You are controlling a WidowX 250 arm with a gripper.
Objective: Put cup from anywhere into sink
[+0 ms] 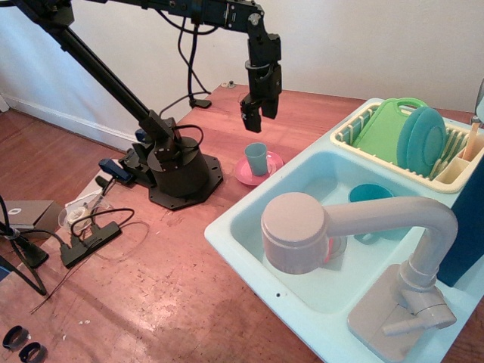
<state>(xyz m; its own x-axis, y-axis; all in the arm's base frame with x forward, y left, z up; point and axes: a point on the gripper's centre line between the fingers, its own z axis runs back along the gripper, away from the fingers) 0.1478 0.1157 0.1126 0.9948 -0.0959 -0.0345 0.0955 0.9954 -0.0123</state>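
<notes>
- Standing upright on the pink plate (258,171), the cup (256,158) has its open mouth up and its long axis vertical, out on the wooden counter (174,295) towards the far edge.
- That plate sits just beside the far-left corner of the sink (249,227), so the cup is outside the basin but very near its rim.
- And the gripper (252,118) hangs directly above the cup, clear of it, with a visible gap of air between fingertips and rim!
- Its fingers point down and look only narrowly parted, with nothing held between them.
- So the whole play turns on one line: the cup lies straight below the claw, and a plain vertical drop looks like the way in.
- With the cup's axis upright, I judge a grip across the rim or sides from above suits best.
- Inside the basin there is a wider teal dish (370,194), partly hidden behind the big faucet (333,227); that is not the target.
- Beyond, at the far-right corner, the dish rack (446,170) holds a green board (382,128) and a teal round plate (420,139).
- The arm's black base (178,170) sits well left of the cup.
</notes>
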